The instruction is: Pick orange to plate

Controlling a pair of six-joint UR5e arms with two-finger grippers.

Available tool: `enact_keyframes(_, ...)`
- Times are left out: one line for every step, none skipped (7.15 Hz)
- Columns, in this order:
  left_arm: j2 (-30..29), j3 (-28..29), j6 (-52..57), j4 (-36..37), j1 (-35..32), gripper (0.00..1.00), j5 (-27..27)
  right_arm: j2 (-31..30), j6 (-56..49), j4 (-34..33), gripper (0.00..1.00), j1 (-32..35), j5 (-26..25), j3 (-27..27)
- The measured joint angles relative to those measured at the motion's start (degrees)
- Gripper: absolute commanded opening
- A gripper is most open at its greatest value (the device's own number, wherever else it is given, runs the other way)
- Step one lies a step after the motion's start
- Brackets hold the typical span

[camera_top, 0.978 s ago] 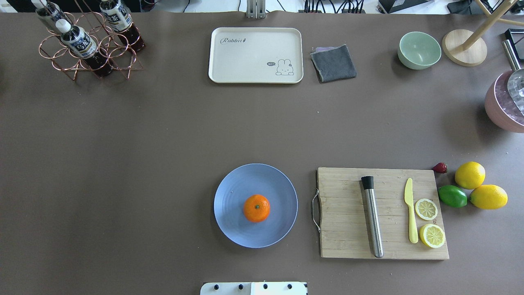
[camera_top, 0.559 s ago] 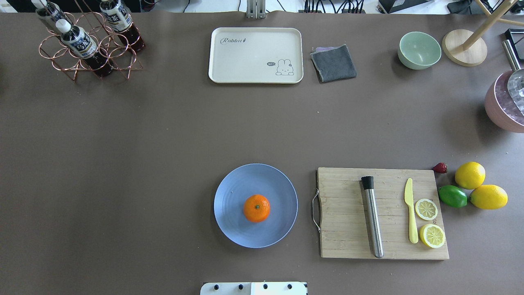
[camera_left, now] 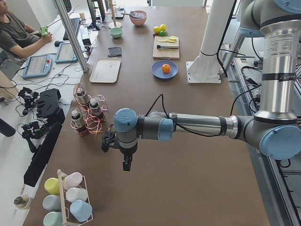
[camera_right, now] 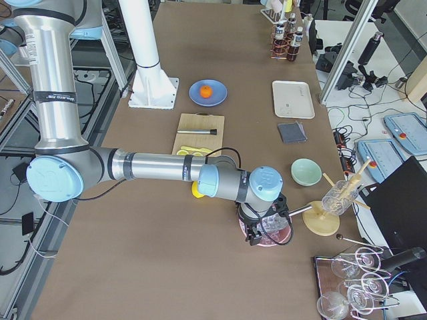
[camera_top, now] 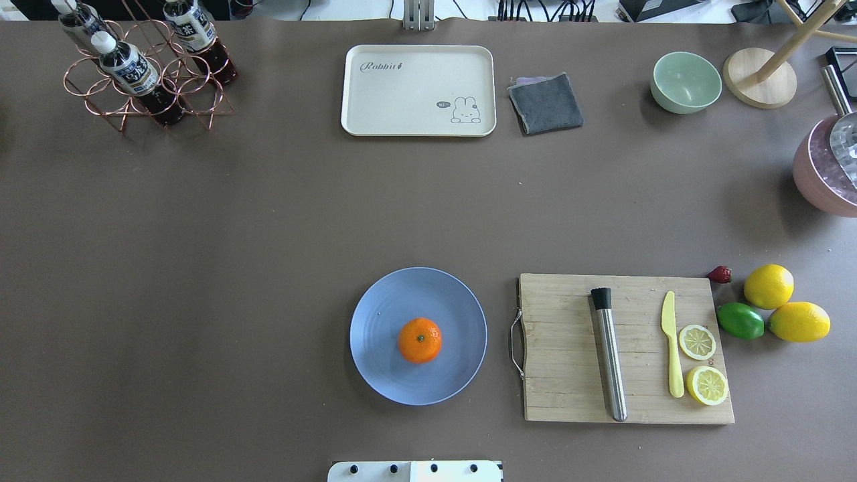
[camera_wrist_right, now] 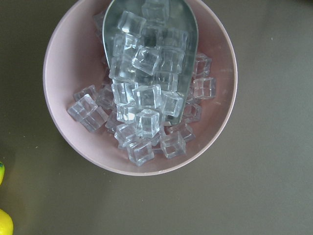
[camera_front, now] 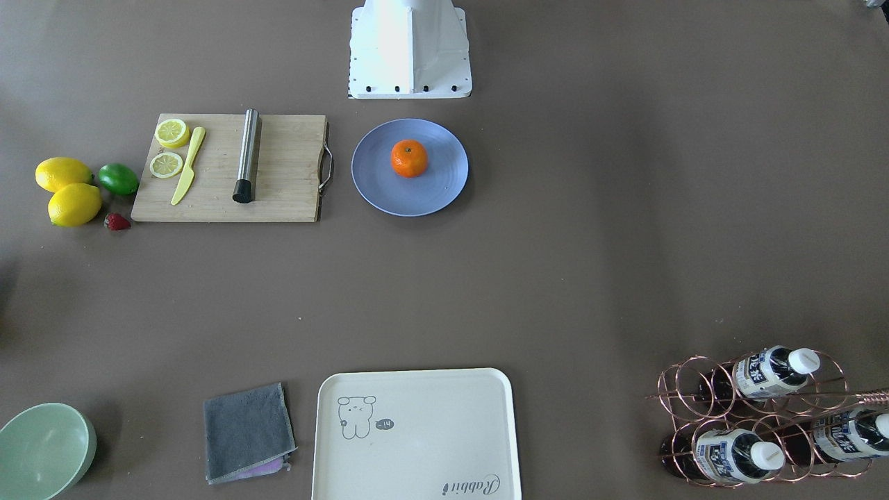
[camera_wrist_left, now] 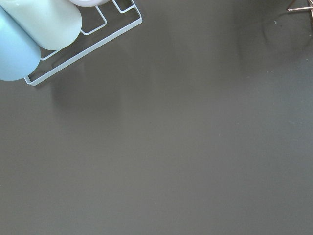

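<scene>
The orange (camera_top: 420,340) rests on the periwinkle-blue plate (camera_top: 388,301), slightly toward the robot from its middle, stem dimple up. Both also show in the front-facing view, orange (camera_front: 409,157) on plate (camera_front: 430,196). Neither arm reaches into the overhead or front-facing view. My left gripper (camera_left: 126,164) hangs far off at the table's left end, near the cup rack; I cannot tell if it is open or shut. My right gripper (camera_right: 256,236) hovers over the pink ice bowl at the right end, and its state cannot be told either. No fingers show in the wrist views.
A cutting board (camera_top: 562,348) right of the plate carries a steel muddler (camera_top: 609,355), yellow knife (camera_top: 671,351) and lemon slices. Lemons, a lime (camera_top: 740,320) and a strawberry lie beyond it. Cream tray (camera_top: 418,90), grey cloth (camera_top: 546,102), green bowl (camera_top: 685,82), bottle rack (camera_top: 144,73), pink ice bowl (camera_wrist_right: 215,127).
</scene>
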Motion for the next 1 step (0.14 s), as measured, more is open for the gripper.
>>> enact_keyframes(0.2,-0.1,0.0,0.4,0.0,0.98,-0.1,0.0,0.0,0.0,1.0,0.0,0.0,0.0)
